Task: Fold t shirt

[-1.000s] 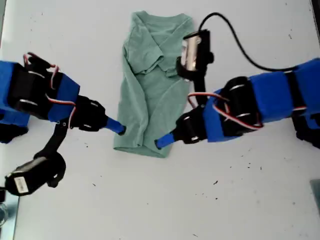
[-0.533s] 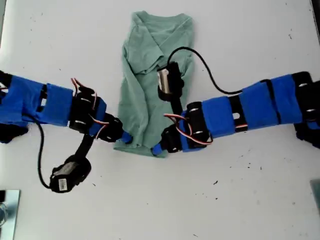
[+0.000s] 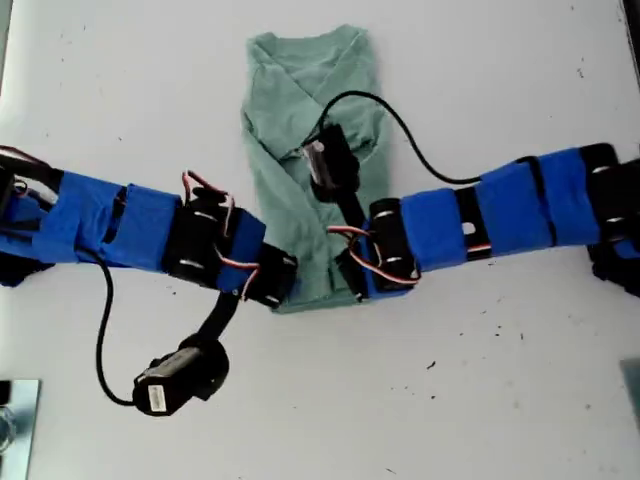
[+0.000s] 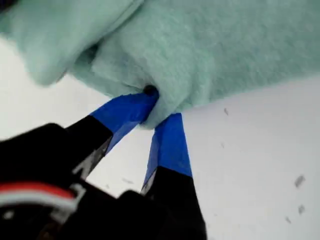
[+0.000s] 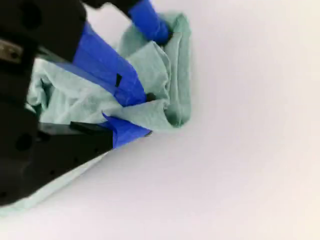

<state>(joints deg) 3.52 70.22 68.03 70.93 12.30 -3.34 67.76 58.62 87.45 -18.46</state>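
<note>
A flat, matte white table [image 3: 520,400] fills nearly the whole exterior view — evenly lit, with soft shadows. Small dark specks dot its surface. A shiny metallic object [image 3: 15,425] sits at the table's edge, partly cut off.

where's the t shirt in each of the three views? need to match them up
Exterior view: t shirt lies at top centre, its near hem between the two arms.
First wrist view: its cloth fills the upper part, pinched by my first gripper.
Second wrist view: a bunched corner in my second gripper.
Shared landmark: the white table.
</note>
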